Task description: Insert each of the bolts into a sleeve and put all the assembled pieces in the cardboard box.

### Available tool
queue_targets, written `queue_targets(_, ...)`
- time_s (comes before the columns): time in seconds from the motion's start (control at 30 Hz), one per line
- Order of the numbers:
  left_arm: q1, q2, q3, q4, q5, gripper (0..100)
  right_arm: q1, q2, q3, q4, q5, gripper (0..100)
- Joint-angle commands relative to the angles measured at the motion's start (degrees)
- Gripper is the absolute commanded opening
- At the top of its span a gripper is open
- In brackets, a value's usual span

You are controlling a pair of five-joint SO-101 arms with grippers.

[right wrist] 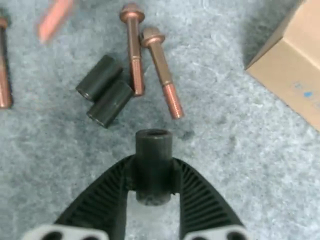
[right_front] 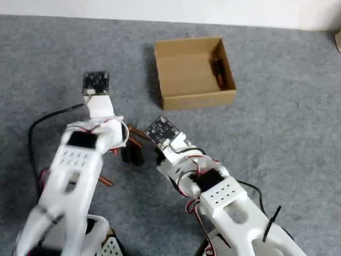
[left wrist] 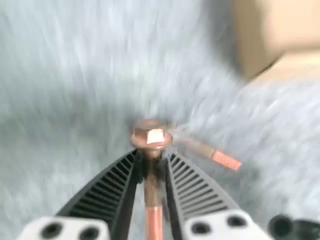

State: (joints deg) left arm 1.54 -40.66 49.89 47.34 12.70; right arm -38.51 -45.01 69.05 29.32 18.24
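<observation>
Two end effectors are loaded. The left end effector (left wrist: 151,160) is clamped on a copper bolt (left wrist: 151,136). Its ribbed black fingers (left wrist: 115,185) press the shank from both sides, and the flanged hex head stands clear past the tips. The right end effector (right wrist: 153,169) is closed around a black sleeve (right wrist: 153,145), a short matte tube with its open bore facing away from the wrist.

Just beyond the held sleeve, a spare sleeve (right wrist: 98,77) and a second spare sleeve (right wrist: 110,103) lie side by side, touching. A loose bolt (right wrist: 132,47) rests against the second one, and another loose bolt (right wrist: 161,70) lies beside it, heads close together and threads showing at the ends. An edge bolt (right wrist: 4,65) is cut off by the frame. A copper streak (right wrist: 55,17) is too smeared to make out.

From above, both wrists cover their end effectors and most of the pile. The cardboard box (right_front: 194,90) stands farther off, open-topped, with a dark piece (right_front: 217,72) against its right wall; whether a bolt sits in it I cannot tell. The grey tabletop (right_front: 287,133) lies open to the right of the arms and between the pile and the box.
</observation>
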Motion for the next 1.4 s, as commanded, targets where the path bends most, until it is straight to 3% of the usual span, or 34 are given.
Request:
queue_targets(0.0, 0.40, -17.36, -1.89, 0.26, -2.20, 0, -0.75, -10.33, 2.95, -1.71, -0.88, 0.5)
queue_targets(0.23, 8.66, -39.96, 8.57, -1.41, -1.32, 0, -1.45, -39.43, 16.75, -1.63, -7.03, 0.5)
queue_targets(0.47, 14.37, -56.31, 23.43, -14.68, 11.87, 0, -4.44, -59.91, 27.38, -1.27, -7.03, 0.5)
queue_targets(0.63, 17.36, -65.01, 31.25, -16.00, 14.51, 0, -4.53, -59.03, 28.18, -1.27, -7.12, 0.5)
queue_targets(0.83, 19.47, -63.69, 32.75, -16.62, 18.11, 0, -4.53, -59.65, 28.00, -1.27, -7.12, 0.5)
queue_targets(1.37, 21.32, -63.52, 31.43, -20.40, 18.29, 0, -4.18, -59.65, 28.00, -1.45, -7.12, 0.5)
